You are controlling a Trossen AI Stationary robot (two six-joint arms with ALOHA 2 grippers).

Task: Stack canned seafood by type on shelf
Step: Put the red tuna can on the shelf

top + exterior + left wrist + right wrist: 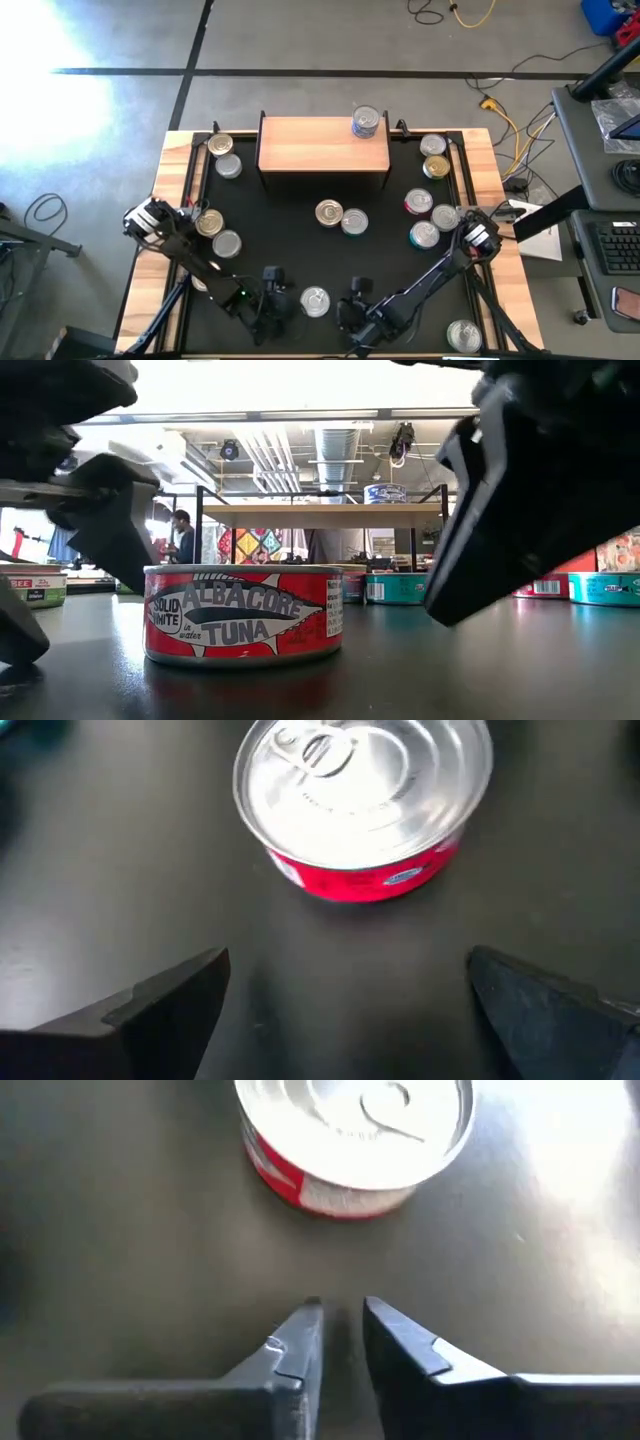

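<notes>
A red albacore tuna can [315, 301] with a silver pull-tab lid stands on its base on the black table top near the front edge, between my two grippers. My left gripper [347, 960] is to its left, wide open and tilted down, with the can [360, 805] just beyond its fingertips. To the can's right, my right gripper [343, 1315] also tilts down. Only a narrow gap shows between its fingertips, and the can [355, 1140] lies ahead of them. The light-wood shelf [323, 145] stands at the far middle and bears one blue-labelled can [367, 122] at its right end.
Other cans stand scattered on the table: two at the far left [222, 155], three at mid-left [215, 223], a pair in the centre [340, 217], several at the right [428, 210] and one at the front right [463, 335]. Wooden rails [180, 190] border the black top.
</notes>
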